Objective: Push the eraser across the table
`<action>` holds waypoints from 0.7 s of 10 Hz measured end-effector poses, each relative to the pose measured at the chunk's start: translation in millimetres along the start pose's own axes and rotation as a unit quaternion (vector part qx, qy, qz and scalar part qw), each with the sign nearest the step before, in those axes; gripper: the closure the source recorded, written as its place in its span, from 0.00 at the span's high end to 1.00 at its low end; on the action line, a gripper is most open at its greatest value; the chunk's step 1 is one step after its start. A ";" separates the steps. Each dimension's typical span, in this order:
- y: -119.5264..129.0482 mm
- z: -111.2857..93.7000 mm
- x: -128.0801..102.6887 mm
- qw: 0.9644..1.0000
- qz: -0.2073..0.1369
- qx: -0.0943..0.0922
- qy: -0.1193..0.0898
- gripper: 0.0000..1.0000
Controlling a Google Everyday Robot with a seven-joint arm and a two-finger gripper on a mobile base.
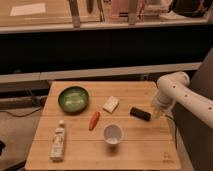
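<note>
End effector (157,111), opening untellable, just right of eraser (140,114); green bowl (73,98), white cup (113,134) apparently empty.

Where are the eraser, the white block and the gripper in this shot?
eraser (140,114), camera view, middle of its black top.
white block (111,104), camera view, centre of its top face.
gripper (157,112), camera view, lower tip of the arm, just right of the eraser above the table's right edge.
</note>
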 end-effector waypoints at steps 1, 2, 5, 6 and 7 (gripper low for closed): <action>1.0 3.7 1.2 1.000 0.000 -0.002 0.000 0.28; 2.0 12.5 5.6 1.000 0.004 -0.002 -0.001 0.16; 0.6 37.7 16.0 1.000 0.009 -0.003 -0.002 0.02; -1.0 41.1 13.6 1.000 0.006 -0.005 -0.003 0.02; -2.3 45.9 12.0 1.000 0.004 -0.007 -0.003 0.02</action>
